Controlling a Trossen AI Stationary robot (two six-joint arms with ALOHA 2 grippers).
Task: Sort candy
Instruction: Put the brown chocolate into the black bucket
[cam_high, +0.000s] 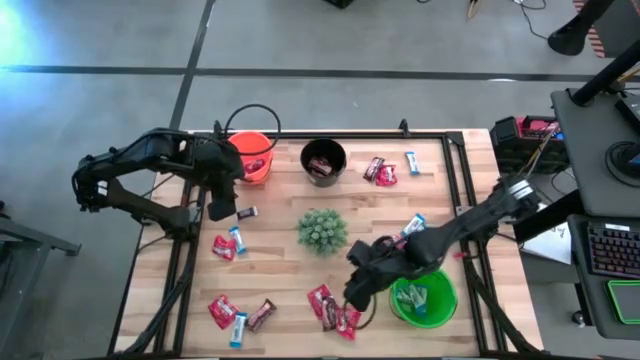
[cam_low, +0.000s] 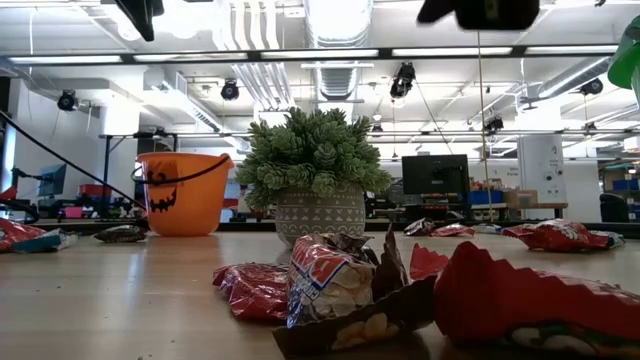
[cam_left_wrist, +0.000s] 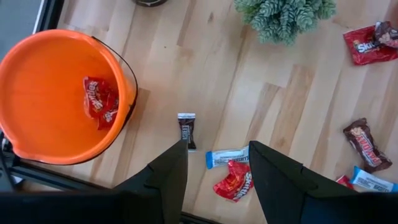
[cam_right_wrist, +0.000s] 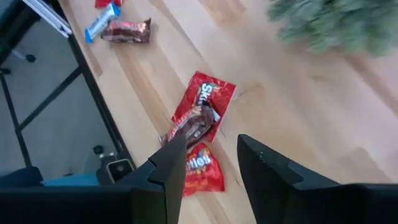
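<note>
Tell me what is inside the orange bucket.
The orange bucket holds red candy, apparently two wrappers lying overlapped on its floor. Anything beneath them is covered; the floor around them is bare.

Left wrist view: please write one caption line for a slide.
Open left gripper above loose candy beside the orange bucket.

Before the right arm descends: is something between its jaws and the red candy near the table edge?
Yes. The right gripper hangs open above the red candy; only a brown candy lies on top of it.
</note>
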